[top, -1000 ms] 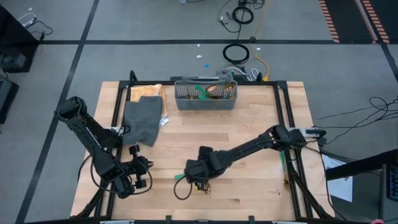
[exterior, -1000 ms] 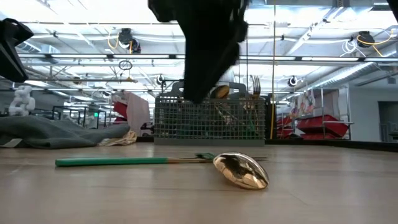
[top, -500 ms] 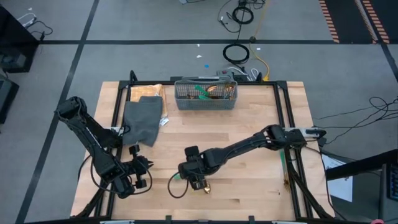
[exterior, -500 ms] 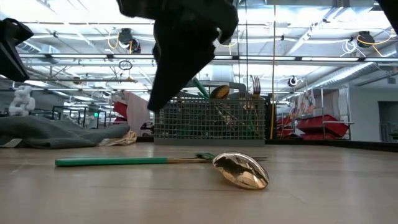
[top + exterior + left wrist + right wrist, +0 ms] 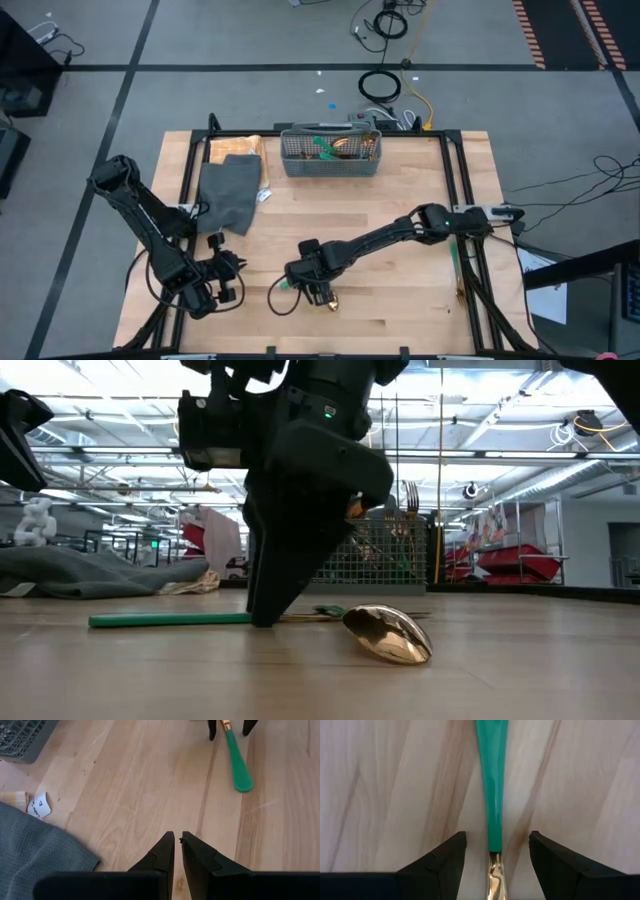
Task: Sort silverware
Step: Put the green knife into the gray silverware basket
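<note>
arms (image 5: 140,215): black, jointed | cables: black | tool (image 5: 496,857): dark wedge fingers

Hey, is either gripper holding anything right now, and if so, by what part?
Nothing is held. The right gripper is open, its fingers astride the spoon where green handle meets gold neck. The left gripper is shut, empty.

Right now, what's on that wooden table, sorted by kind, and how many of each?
Utensils lying loose: 2, the right gripper open around the green handle of one.
Grey mesh basket holding more utensils, too tangled to count: 1.
Cloths: 2, one grey, one tan.
Paper scrap: 1.
Total: 6, plus the basket's contents.
</note>
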Motion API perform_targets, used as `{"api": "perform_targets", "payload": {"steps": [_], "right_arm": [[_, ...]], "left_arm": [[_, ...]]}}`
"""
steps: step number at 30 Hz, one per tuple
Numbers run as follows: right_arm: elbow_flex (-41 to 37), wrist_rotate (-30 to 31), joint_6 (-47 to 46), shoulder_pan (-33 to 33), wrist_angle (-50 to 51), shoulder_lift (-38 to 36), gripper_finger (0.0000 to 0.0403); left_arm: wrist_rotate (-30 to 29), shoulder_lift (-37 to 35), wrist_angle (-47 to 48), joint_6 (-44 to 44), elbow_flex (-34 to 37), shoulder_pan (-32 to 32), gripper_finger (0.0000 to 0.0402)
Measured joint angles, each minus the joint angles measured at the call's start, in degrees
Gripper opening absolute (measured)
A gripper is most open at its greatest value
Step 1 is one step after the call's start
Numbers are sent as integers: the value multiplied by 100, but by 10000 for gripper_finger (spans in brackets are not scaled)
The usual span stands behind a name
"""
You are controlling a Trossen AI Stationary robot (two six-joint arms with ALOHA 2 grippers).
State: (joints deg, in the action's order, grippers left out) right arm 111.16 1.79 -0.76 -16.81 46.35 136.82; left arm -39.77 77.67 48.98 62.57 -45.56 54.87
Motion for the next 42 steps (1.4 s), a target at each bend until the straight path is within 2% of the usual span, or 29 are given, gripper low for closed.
{"api": "perform_targets", "payload": {"steps": [3,6,16,24,33,42], "right_arm": [[31,-18,33,-10,129,162,207],[50,1,73,-10,356,312,180],[78,78,195,-19,654,424,13],[56,446,-94,-99,629,344,2],[-55,1719,-313,-117,646,-175,0],[-33,2592,-205,-111,352,-328,3]], "left_arm": [[-4,-1,0,-6,0,1,44],[-7,-2,6,-39,0,0,44],[-120,-2,19,-46,0,1,44],[-121,-2,16,-46,0,1,44],[-118,-2,2,-46,0,2,44],[-116,-2,1,-37,0,2,44]]}}
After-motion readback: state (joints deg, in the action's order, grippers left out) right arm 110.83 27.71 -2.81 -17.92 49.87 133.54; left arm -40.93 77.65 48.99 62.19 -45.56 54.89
